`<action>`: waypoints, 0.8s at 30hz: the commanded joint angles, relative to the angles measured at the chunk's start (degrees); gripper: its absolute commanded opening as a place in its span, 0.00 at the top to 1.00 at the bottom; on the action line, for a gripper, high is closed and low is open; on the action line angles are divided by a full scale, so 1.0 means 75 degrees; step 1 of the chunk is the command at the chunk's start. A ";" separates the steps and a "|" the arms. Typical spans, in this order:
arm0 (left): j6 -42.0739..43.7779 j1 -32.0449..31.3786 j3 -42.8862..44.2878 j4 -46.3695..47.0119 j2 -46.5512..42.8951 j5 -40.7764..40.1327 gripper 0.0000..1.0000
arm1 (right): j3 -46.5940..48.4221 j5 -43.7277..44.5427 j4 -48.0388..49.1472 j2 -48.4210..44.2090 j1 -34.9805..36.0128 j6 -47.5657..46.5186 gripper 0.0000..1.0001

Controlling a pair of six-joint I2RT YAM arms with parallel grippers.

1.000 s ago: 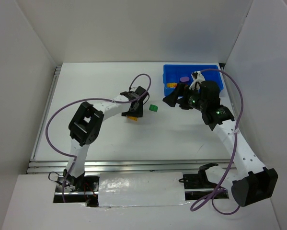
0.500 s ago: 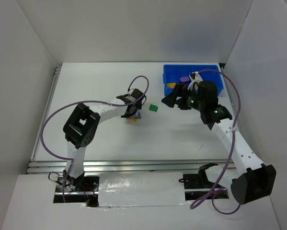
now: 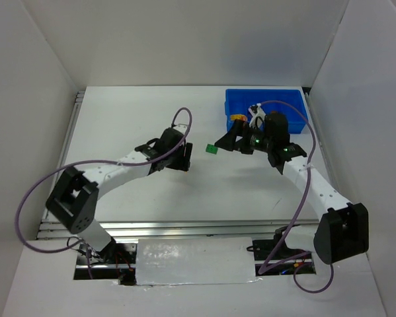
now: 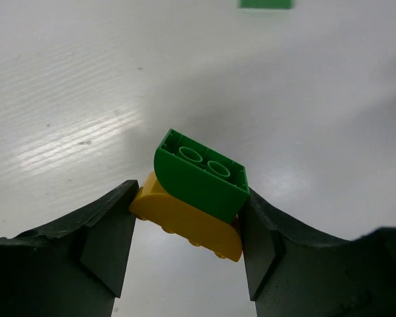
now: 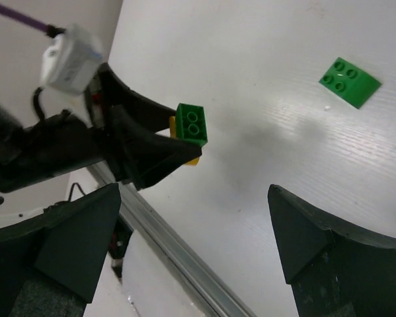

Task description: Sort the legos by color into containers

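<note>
Two bricks (image 4: pixel 192 198), green brick (image 4: pixel 199 173) on yellow brick (image 4: pixel 184 223), were clamped by left gripper (image 4: pixel 188 203); right gripper (image 5: pixel 194 198) gaped; separation judged next.

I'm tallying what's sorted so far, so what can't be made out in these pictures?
Top view: the right arm covers part of the blue tray's near side, hiding any contents there.
Top view: the left gripper hides what it holds.
Left wrist view: whether the green brick and yellow brick are joined is unclear.
Left wrist view: the top edge cuts off the loose green square.
</note>
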 commanded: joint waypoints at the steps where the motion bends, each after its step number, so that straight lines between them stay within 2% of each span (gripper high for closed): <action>1: 0.0860 -0.0244 -0.0583 0.1249 -0.1236 0.1103 1.00 | 0.0176 -0.0857 0.0715 0.0161 -0.0041 0.0302 0.00; 3: 0.1177 -0.0361 -0.0901 0.1811 -0.1913 0.1759 1.00 | 0.0328 -0.1432 0.0646 0.0337 -0.0006 0.0385 0.01; 7: 0.1459 -0.0444 -0.1639 0.2619 -0.2854 0.2884 1.00 | 0.0598 -0.1492 0.0073 0.0514 0.0193 0.0468 0.02; 11: 0.1774 -0.0560 -0.1723 0.2692 -0.3289 0.3541 1.00 | 0.0586 -0.2054 0.0036 0.0386 0.0579 0.0596 0.08; 13: 0.1892 -0.0607 -0.1583 0.2540 -0.3254 0.3916 1.00 | 0.0761 -0.1868 -0.0278 0.0339 0.0954 0.0550 0.09; 16: 0.2080 -0.0841 -0.1442 0.2341 -0.3207 0.4128 1.00 | 0.0891 -0.1574 -0.0608 0.0315 0.1329 0.0596 0.10; 19: 0.2279 -0.1041 -0.1371 0.2142 -0.3289 0.3813 1.00 | 0.0880 -0.1387 -0.0854 0.0338 0.1505 0.0702 0.15; 24: 0.2361 -0.1135 -0.1418 0.2129 -0.3371 0.3484 1.00 | 0.0646 -0.1199 -0.1042 0.0034 0.1821 0.0667 0.17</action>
